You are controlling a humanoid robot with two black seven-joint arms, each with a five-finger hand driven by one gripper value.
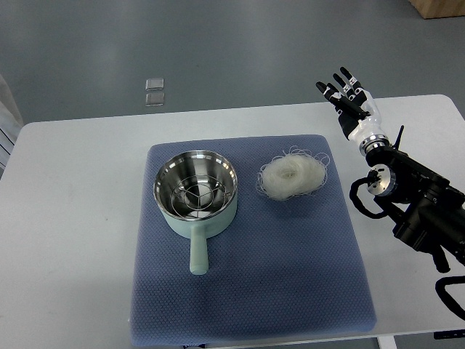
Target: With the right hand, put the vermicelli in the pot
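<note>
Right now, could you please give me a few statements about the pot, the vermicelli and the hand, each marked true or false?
1. The white vermicelli nest lies on the blue quilted mat. True.
2. The vermicelli is inside the pale green steel-lined pot. False: it lies beside the pot, on the picture's right.
3. The right hand holds nothing, fingers spread. True.
4. The pot's handle points toward the vermicelli. False: it points toward the picture's bottom edge.
5. The left hand is over the pot. False: it is out of view.
</note>
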